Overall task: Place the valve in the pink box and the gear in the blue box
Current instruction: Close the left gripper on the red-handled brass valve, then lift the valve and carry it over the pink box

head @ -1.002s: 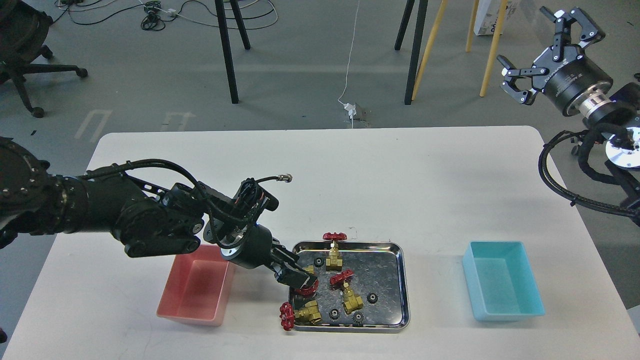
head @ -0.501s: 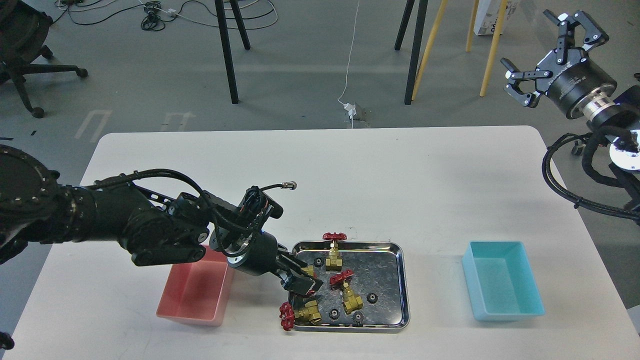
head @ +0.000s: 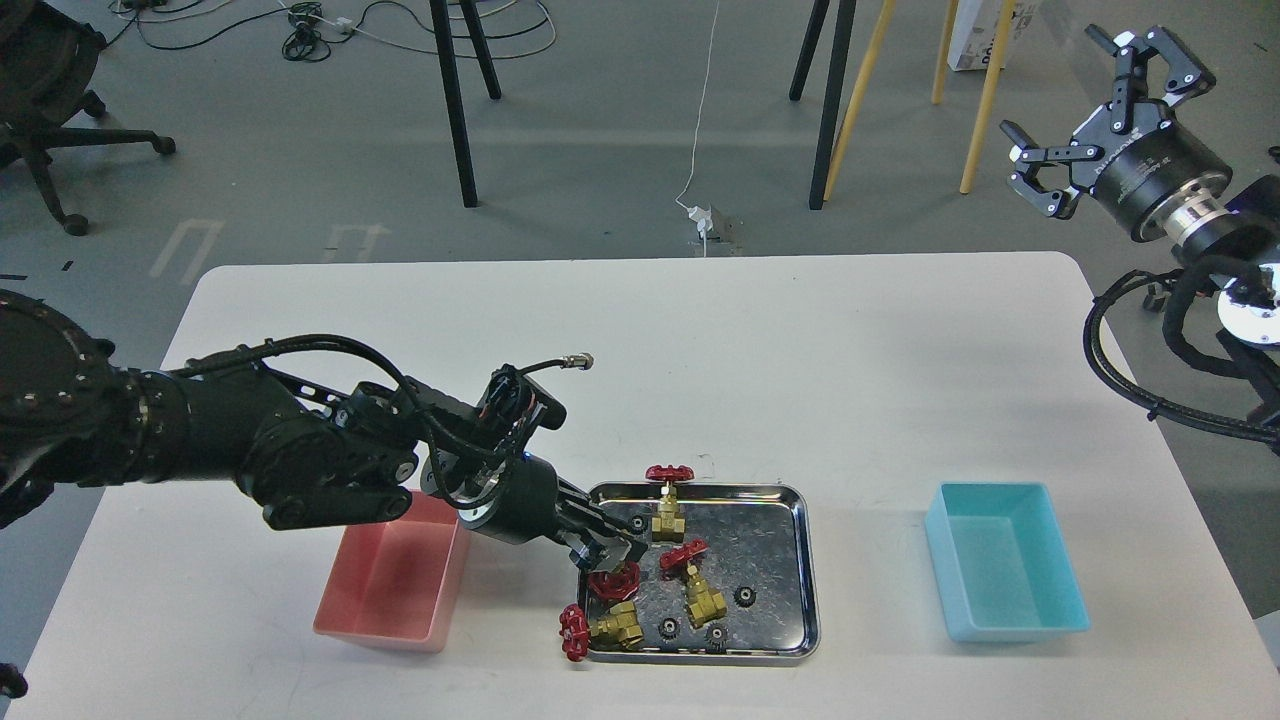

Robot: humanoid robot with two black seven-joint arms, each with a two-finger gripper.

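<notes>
Nearest the viewer, below the left gripper (head: 612, 556), one valve (head: 600, 627) lies tipped at the steel tray (head: 795, 570) front-left corner, red wheel hanging over the rim. Just under the fingertips sits another valve's red handwheel (head: 613, 581); the fingers look drawn in over it, though whether they actually clamp it cannot be told. Right of the fingers: two more valves and scattered gears (head: 743, 597). Left of them, close alongside, the pink box (head: 385, 580), so the carry should be short. Well right, blue box (head: 1005, 560), empty. Farthest, the right gripper (head: 1085, 100) hangs raised off the table, fingers spread wide, likely parked clear.
</notes>
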